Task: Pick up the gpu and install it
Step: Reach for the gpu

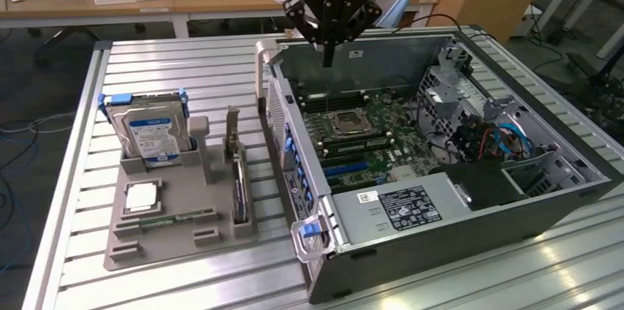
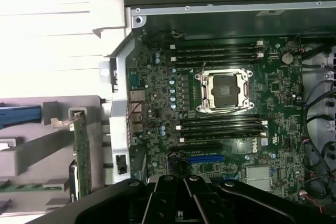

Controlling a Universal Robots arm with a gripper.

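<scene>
A black robot pincer (image 1: 329, 58) is hanging over the far rim of the open dark metal computer tower case (image 1: 439, 229) lying on its side on the ribbed silver aluminium table (image 1: 175, 61). Its fingers are looking clenched together and are carrying nothing.

The gpu, a thin dark rectangular circuit card with a narrow silver bracket (image 1: 239, 193), is standing on edge in a slot of the grey plastic parts holder (image 1: 137, 244), just beside the case on the exterior view's left and well apart from the pincer. In the wrist view the card (image 2: 81, 150) is showing edge-on in that same holder, untouched.

Sharing the holder, the thick silver hard drive with the blue-and-white label (image 1: 151, 134) is standing upright and the slim green memory stick (image 1: 175, 216) is standing on its long edge near the front.

Inside the case, the green motherboard (image 1: 370, 134) is lying exposed. The blue expansion slot (image 2: 206, 158) near the square silver processor socket (image 2: 224, 90) is sitting bare, with no card seated in it.

Judging by this, the task is hardly getting under way: the pick-up is not yet made, and both lifting the card and pressing it into the board are remaining to be done.
</scene>
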